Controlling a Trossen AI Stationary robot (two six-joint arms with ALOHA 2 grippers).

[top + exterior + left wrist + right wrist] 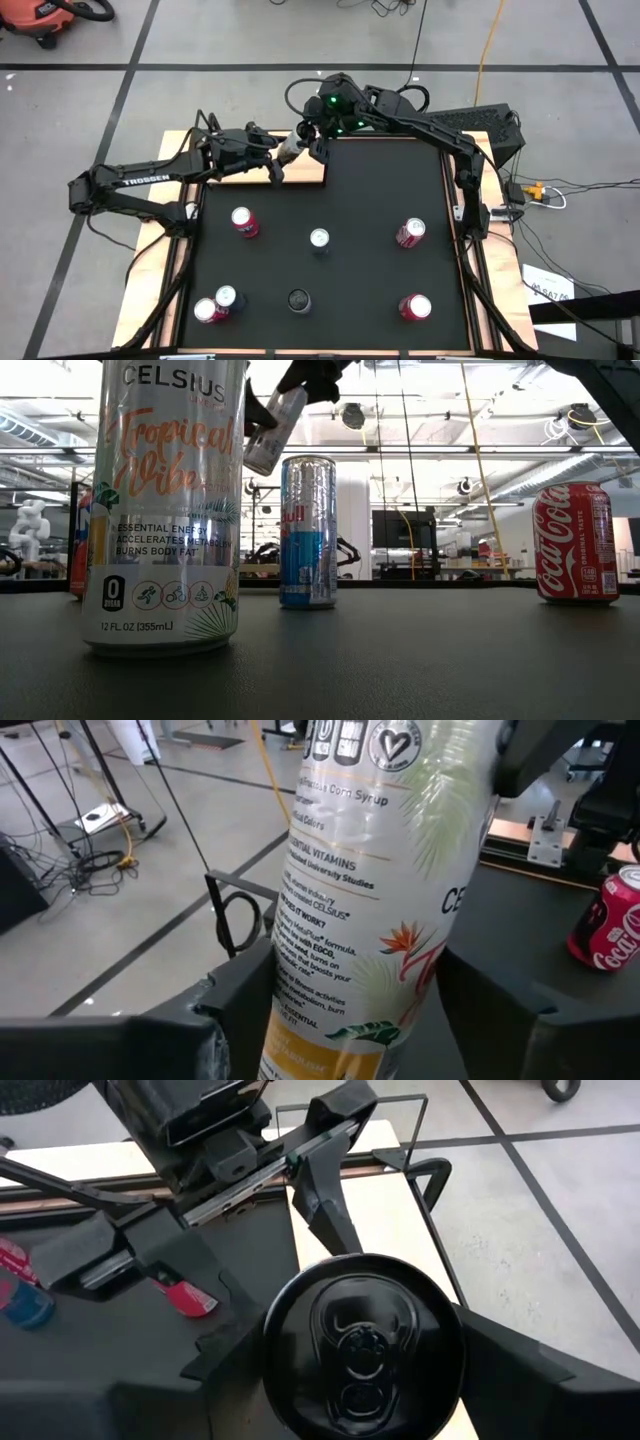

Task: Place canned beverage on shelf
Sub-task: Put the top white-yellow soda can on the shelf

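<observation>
Jaws of both grippers are closed on the same tall can (370, 900). The left gripper (340, 1020) squeezes its side low down. The right gripper (360, 1360) pinches it up near the top. The can hangs in the air, tipped over a bit. It is at the back of the black mat (380, 190), right above the near edge of the shelf (305, 172).

Two grips on one can may pull against each other, so let only one gripper carry it. Make sure that one holds tight before you loosen the other. Then turn the can until it stands straight. Move it over the bare wood, inside the thin black rail (420, 1120). Lower it slowly and let go only when the bottom sits flat.

You can see the bottom of the can in the low view, but you cannot tell how high it is above the wood. In the low view a big can (165, 510) up close blocks much of the picture, and the shelf does not show there. In the high view the arms cover most of the held can.
</observation>
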